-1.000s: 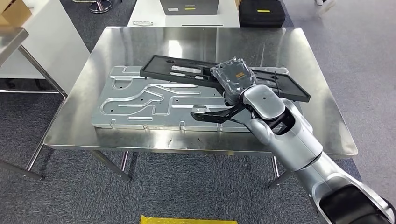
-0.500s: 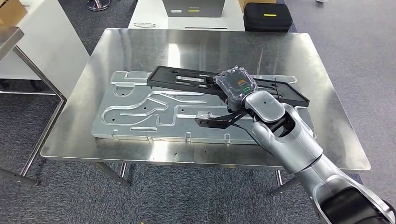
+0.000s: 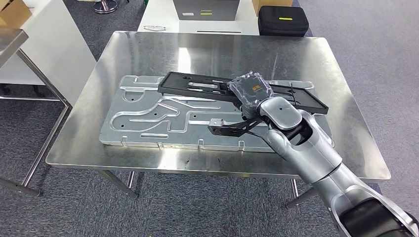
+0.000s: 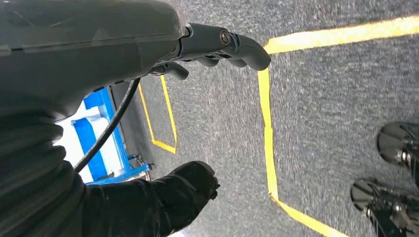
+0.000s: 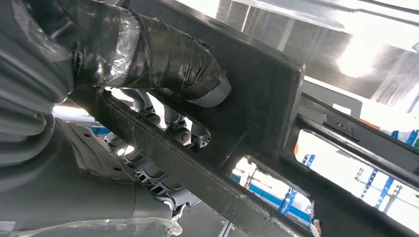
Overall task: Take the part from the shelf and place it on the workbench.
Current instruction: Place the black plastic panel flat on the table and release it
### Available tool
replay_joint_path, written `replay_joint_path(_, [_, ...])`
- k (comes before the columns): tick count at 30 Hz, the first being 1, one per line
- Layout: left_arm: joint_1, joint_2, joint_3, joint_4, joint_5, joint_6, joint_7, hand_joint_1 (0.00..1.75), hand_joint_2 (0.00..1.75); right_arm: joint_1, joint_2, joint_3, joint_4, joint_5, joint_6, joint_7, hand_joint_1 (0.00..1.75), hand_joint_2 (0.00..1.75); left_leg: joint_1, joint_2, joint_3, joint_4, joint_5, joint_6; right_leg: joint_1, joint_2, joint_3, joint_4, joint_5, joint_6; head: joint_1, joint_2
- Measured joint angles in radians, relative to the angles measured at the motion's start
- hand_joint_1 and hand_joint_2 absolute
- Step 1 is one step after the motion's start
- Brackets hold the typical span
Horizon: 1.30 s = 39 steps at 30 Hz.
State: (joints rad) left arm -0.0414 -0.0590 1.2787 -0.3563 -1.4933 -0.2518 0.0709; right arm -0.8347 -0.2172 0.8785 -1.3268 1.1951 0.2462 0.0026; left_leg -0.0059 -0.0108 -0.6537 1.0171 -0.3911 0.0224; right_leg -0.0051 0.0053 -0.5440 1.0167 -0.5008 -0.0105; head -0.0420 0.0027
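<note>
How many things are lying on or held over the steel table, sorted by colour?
Black: 1, the frame part, held by the right hand over the table.
Silver: 1, the grooved metal plate, lying flat on the table.
Total: 2.

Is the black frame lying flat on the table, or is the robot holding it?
Held. The right hand grips the black frame; whether it touches the silver plate underneath, I cannot tell.

Left hand above taped carpet
</note>
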Motion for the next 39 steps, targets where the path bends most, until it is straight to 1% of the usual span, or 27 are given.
replay_joint_path(8, [-0.001, 0.001, 0.000, 0.000, 0.000, 0.006, -0.009, 0.00, 1.75, 0.032, 0.004, 0.009, 0.076, -0.013, -0.037, -0.001, 1.75, 1.75, 0.000, 0.000, 0.002, 0.000, 0.002, 0.000, 0.000, 0.000, 0.000, 0.004, 0.000, 0.000, 0.000, 0.000])
replay_joint_path(14, [-0.005, 0.009, 0.000, 0.000, 0.000, 0.013, 0.001, 0.00, 1.75, 0.053, 0.033, 0.016, 0.174, 0.009, -0.059, -0.015, 1.75, 1.75, 0.000, 0.000, 0.002, 0.000, 0.003, -0.001, 0.001, 0.000, -0.001, 0.006, 0.000, 0.000, 0.000, 0.000])
replay_joint_path(20, [-0.007, 0.027, 0.001, 0.007, 0.001, 0.021, 0.017, 0.00, 1.75, 0.046, 0.079, 0.032, 0.252, 0.059, -0.084, -0.009, 1.75, 1.75, 0.001, 0.000, 0.002, 0.000, 0.003, -0.002, 0.002, -0.001, -0.001, 0.007, 0.000, 0.000, 0.000, 0.000])
replay_joint_path(26, [-0.015, 0.062, 0.001, 0.036, 0.002, 0.017, 0.027, 0.00, 1.75, -0.003, 0.175, 0.042, 0.326, 0.106, -0.083, 0.006, 1.75, 1.75, 0.001, 0.001, 0.002, 0.000, 0.004, -0.003, 0.002, -0.001, -0.002, 0.009, 0.000, 0.000, 0.000, 0.000])
replay_joint_path(28, [-0.016, 0.069, 0.001, 0.044, 0.002, 0.017, 0.028, 0.00, 1.75, -0.018, 0.198, 0.046, 0.342, 0.111, -0.082, 0.005, 1.75, 1.75, 0.001, 0.000, 0.002, 0.000, 0.004, -0.003, 0.002, -0.002, -0.002, 0.009, 0.000, 0.000, 0.000, 0.000])
replay_joint_path(31, [-0.016, 0.074, 0.001, 0.052, 0.003, 0.017, 0.027, 0.00, 1.75, -0.033, 0.217, 0.051, 0.352, 0.119, -0.076, 0.001, 1.75, 1.75, 0.001, 0.000, 0.002, 0.000, 0.005, -0.004, 0.002, -0.002, -0.002, 0.009, 0.000, 0.000, 0.000, 0.000])
replay_joint_path(39, [-0.017, 0.075, 0.001, 0.060, 0.005, 0.022, 0.031, 0.00, 1.75, -0.048, 0.247, 0.062, 0.350, 0.122, -0.040, -0.017, 1.75, 1.75, 0.001, 0.000, 0.002, 0.000, 0.005, -0.004, 0.002, -0.002, -0.002, 0.009, 0.000, 0.000, 0.000, 0.000])
